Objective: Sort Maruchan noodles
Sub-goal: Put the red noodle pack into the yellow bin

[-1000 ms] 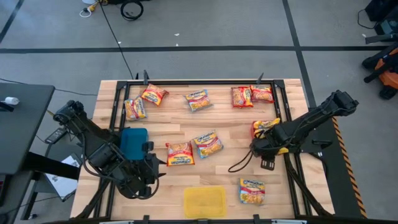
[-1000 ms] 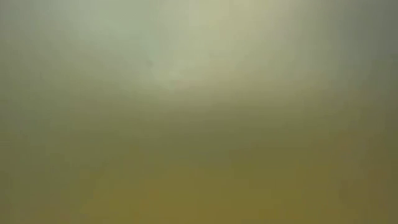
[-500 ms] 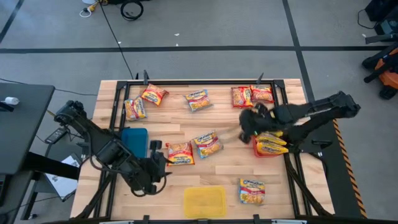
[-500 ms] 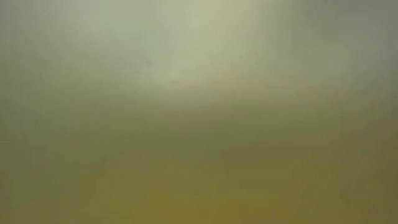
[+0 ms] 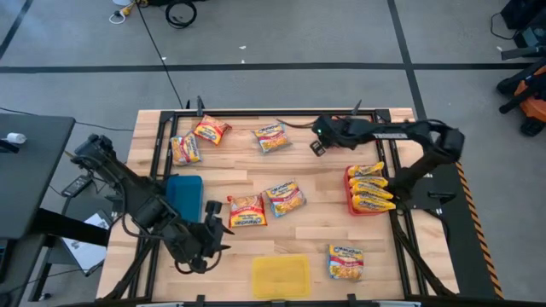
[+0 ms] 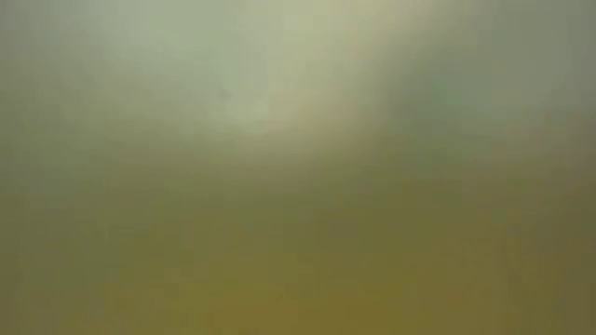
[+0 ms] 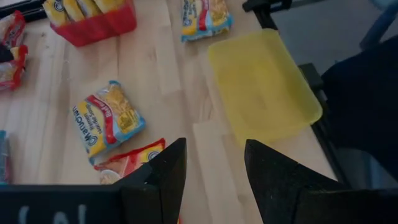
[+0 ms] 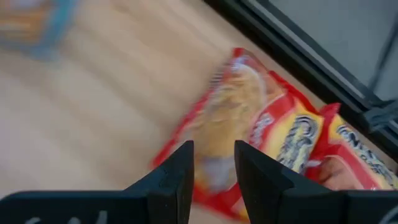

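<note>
Two red noodle packets [image 5: 345, 130] are seen side by side at the upper right of the surface [image 5: 324, 179], just under the right end effector [image 5: 317, 141], whose fingers are spread and empty.

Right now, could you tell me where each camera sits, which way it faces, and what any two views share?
High: overhead, straight down on the table; both arms show.
Low: only blur; nothing can be told.
Left wrist: on the left arm, facing the yellow tray past the open left gripper.
Right wrist: on the right arm, facing red packets past the open right gripper.
Shared: high and left wrist both show the yellow tray and red tray.
</note>
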